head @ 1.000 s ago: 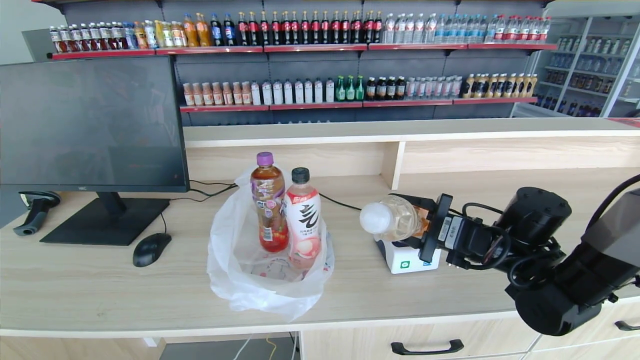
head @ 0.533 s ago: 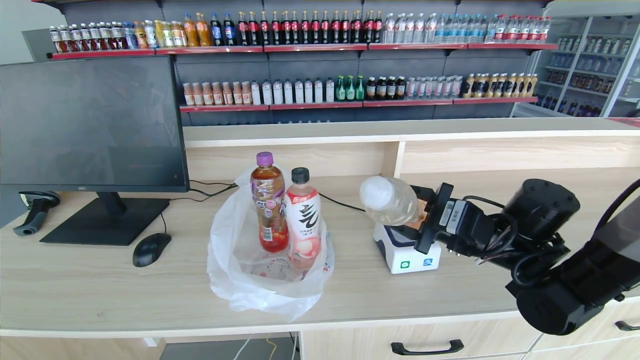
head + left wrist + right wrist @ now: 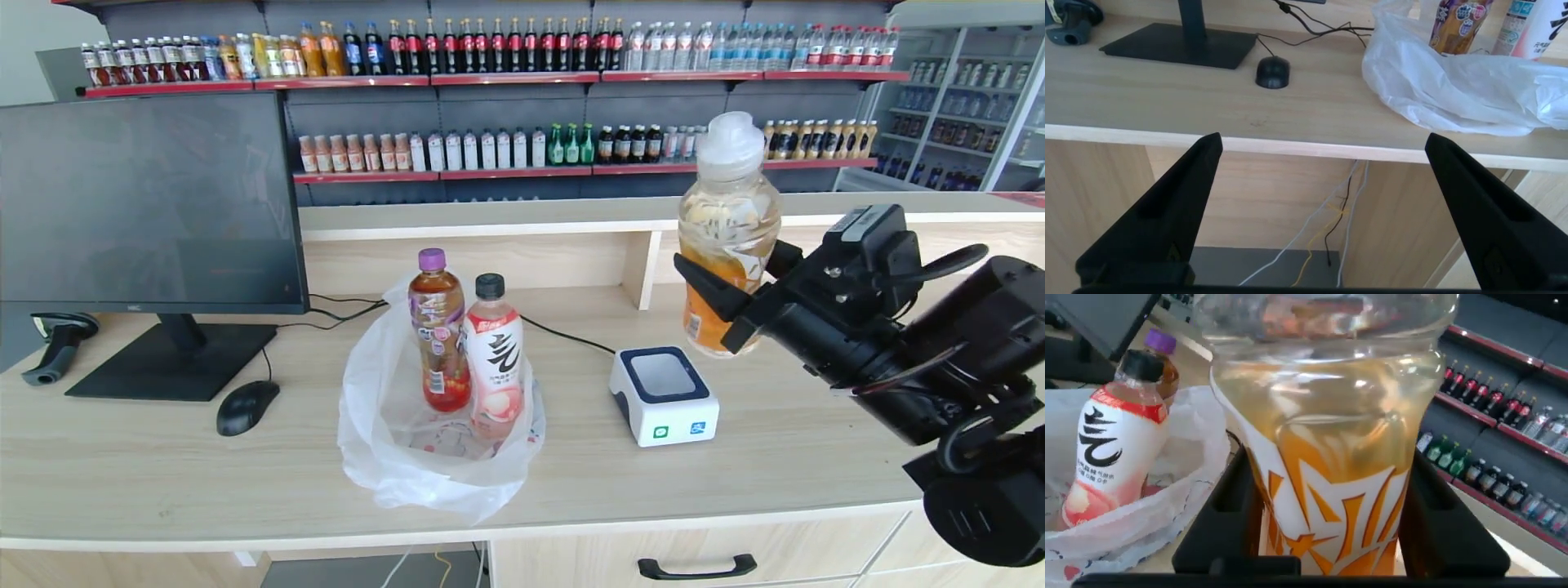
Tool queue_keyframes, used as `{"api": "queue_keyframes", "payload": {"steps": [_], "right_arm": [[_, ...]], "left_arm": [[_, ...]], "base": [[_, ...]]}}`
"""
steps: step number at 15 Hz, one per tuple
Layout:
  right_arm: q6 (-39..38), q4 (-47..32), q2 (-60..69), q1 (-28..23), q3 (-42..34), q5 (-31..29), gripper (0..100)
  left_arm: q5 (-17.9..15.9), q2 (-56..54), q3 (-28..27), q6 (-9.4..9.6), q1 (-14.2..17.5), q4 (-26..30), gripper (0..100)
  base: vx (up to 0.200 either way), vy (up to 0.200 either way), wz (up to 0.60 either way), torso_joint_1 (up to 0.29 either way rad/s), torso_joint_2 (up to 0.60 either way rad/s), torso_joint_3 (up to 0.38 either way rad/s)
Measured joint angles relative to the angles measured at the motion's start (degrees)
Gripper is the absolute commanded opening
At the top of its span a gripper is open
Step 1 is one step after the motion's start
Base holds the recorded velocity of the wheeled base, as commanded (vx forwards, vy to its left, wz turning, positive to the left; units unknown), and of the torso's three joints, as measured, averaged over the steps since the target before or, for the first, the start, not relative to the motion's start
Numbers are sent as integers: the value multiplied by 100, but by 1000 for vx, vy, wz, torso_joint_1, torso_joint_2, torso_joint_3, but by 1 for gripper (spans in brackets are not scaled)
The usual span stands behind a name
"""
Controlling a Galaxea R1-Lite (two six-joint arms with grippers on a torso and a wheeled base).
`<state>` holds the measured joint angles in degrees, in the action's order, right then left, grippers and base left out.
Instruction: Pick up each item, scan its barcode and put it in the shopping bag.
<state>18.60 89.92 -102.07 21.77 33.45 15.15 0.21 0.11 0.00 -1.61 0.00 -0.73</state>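
Purple-capped bottle and black-capped bottle stand in the shopping bag; the right gripper has its fingers clasping the orange-labelled bottle upright above the surface by the scanner, not yet bagged; the left gripper has its fingers spread wide

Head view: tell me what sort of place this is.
Most likely a small shop's checkout counter: red shelves packed with bottled drinks behind, a barcode scanner and monitor on the counter, and a shopping bag holding two bottles.
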Motion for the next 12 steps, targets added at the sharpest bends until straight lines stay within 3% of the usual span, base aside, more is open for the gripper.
{"api": "queue_keyframes", "payload": {"steps": [3, 5, 6, 9, 12], "right_arm": [[-1442, 7, 328, 278, -269, -913, 0], [-1882, -6, 439, 345, -733, -1031, 0], [-1961, -4, 474, 363, -986, -1111, 0], [-2046, 2, 533, 369, -1287, -1488, 0], [-2083, 5, 579, 356, -1331, -1488, 0]], "left_arm": [[-5, 0, 0, 13, 0, 5, 100], [-5, 0, 0, 9, 0, 5, 100], [-5, 0, 0, 6, 0, 5, 100], [-5, 0, 0, 0, 0, 22, 100], [-5, 0, 0, 2, 0, 16, 100]], "base": [[0, 0, 0, 0, 0, 0], [0, 0, 0, 0, 0, 0], [0, 0, 0, 0, 0, 0], [-200, 0, 0, 6, 6, 2], [0, 0, 0, 0, 0, 0]]}}
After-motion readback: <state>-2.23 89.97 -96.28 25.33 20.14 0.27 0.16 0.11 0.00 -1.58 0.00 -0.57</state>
